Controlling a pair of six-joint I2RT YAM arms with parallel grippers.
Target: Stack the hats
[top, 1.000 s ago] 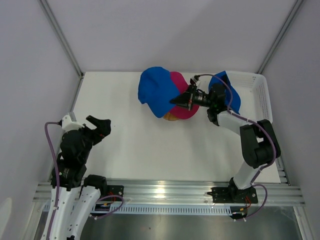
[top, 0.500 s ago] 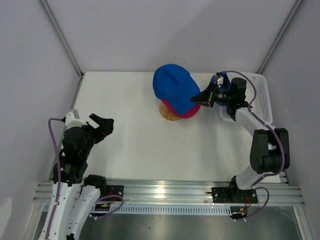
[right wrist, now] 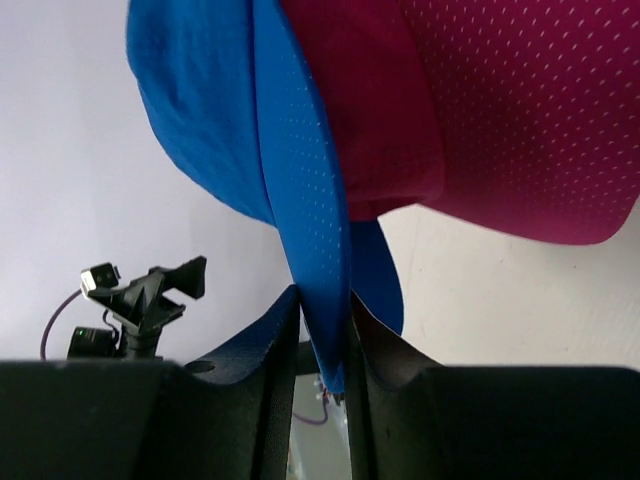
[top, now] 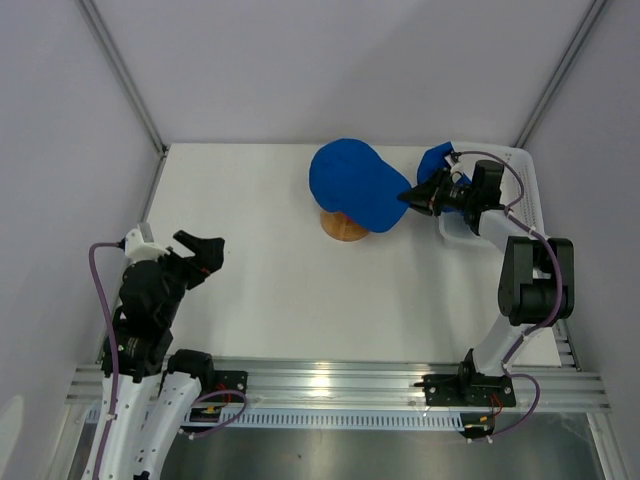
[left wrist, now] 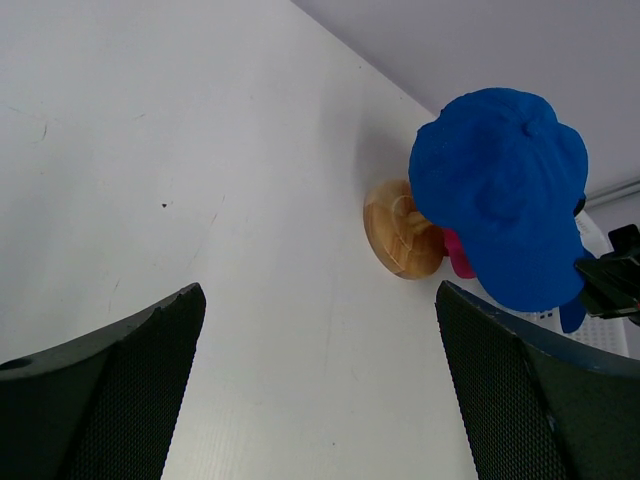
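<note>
The blue cap (top: 352, 180) has slid over the pink cap (right wrist: 500, 110). Right gripper (top: 412, 196) clamps its brim; left gripper (top: 208, 255) gapes.

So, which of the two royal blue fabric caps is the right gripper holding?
The royal blue cap on the round wooden stand, over the magenta-pink cap: the right gripper pinches its brim. The other blue cap rests at the white mesh basket.
</note>
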